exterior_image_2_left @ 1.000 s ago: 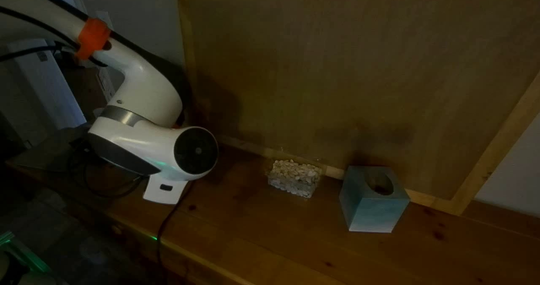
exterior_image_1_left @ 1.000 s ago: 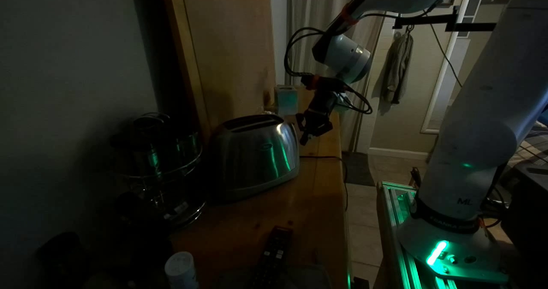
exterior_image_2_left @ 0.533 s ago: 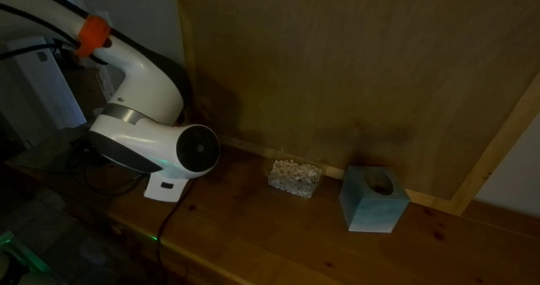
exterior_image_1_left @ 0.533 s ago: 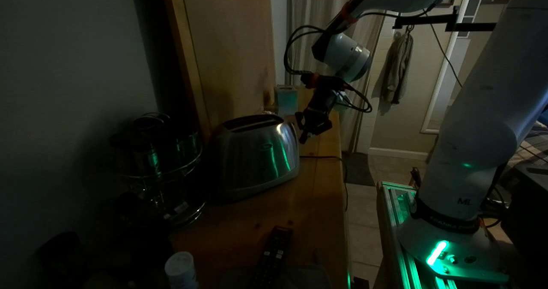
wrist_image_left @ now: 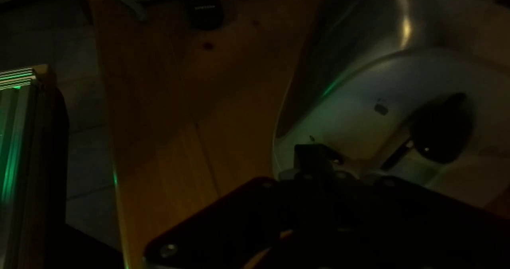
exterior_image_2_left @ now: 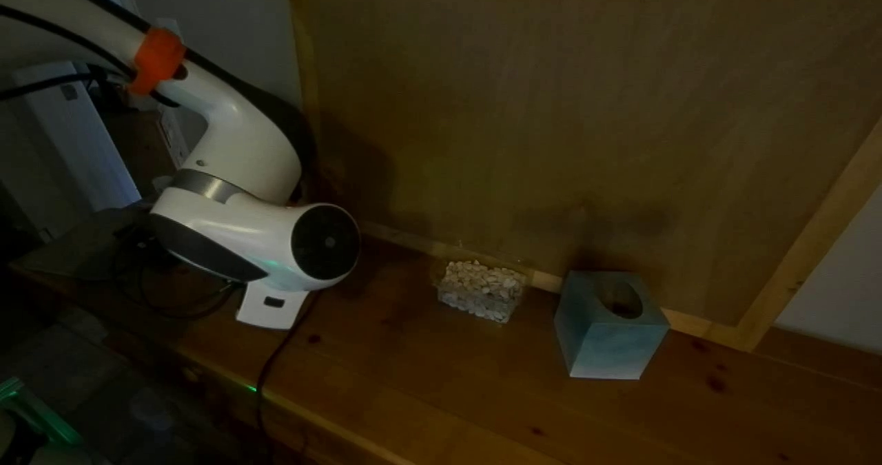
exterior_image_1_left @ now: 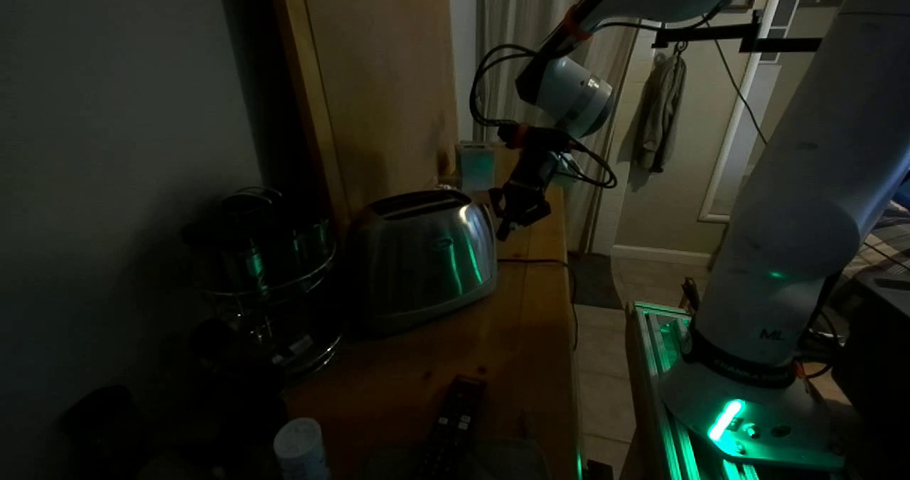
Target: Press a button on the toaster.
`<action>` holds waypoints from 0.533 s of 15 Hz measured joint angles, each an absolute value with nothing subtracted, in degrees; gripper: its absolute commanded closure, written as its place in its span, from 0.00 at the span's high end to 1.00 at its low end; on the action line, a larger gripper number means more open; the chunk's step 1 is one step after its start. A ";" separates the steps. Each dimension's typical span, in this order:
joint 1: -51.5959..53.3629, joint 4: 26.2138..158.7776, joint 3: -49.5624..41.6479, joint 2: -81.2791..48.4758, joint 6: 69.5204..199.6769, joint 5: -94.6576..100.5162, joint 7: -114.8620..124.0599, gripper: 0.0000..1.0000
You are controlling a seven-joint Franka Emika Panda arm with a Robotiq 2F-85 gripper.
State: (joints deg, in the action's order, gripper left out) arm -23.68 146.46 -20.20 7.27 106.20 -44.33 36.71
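The shiny steel toaster [exterior_image_1_left: 426, 259] stands on the wooden counter in an exterior view, its dark slotted top up. In the wrist view its pale end panel [wrist_image_left: 354, 125] fills the right half, with a large black lever or knob [wrist_image_left: 444, 129] and a small dark mark, perhaps a button [wrist_image_left: 381, 108]. My gripper [exterior_image_1_left: 506, 230] points down just off that end. In the wrist view its fingertips [wrist_image_left: 314, 157] are together, nothing seen between them, and overlap the panel's lower left. Contact cannot be told. In an exterior view, the arm [exterior_image_2_left: 255, 238] hides the gripper; no toaster shows there.
A dark wire rack with metal vessels [exterior_image_1_left: 284, 267] stands beside the toaster. A remote [exterior_image_1_left: 455, 416] and a white-capped container [exterior_image_1_left: 298, 441] lie nearer. A cord [exterior_image_1_left: 537, 261] crosses the counter edge. A tissue box [exterior_image_2_left: 610, 327] and a pebble-filled clear container [exterior_image_2_left: 482, 291] stand by the wooden panel.
The arm and gripper have shifted only very slightly, a little toward the toaster side in an exterior view. The gripper's fingers look the same. The toaster has not moved.
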 measured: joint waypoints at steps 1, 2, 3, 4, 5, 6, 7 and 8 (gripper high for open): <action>-23.62 146.36 -20.20 7.13 106.20 -44.35 36.71 0.00; -23.58 146.25 -20.20 7.01 106.20 -44.37 36.71 0.00; -23.55 146.11 -20.20 6.89 106.20 -44.42 36.71 0.00; -23.54 145.98 -20.20 6.81 106.20 -44.51 36.71 0.00; -23.54 145.87 -20.20 6.77 106.20 -44.60 36.71 0.00; -23.54 145.77 -20.20 6.75 106.20 -44.69 36.71 0.00; -23.54 145.68 -20.20 6.74 106.20 -44.70 36.71 0.00; -23.54 145.62 -20.20 6.72 106.20 -44.70 36.71 0.00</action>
State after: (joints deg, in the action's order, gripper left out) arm -23.54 145.62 -20.20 6.72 106.20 -44.70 36.71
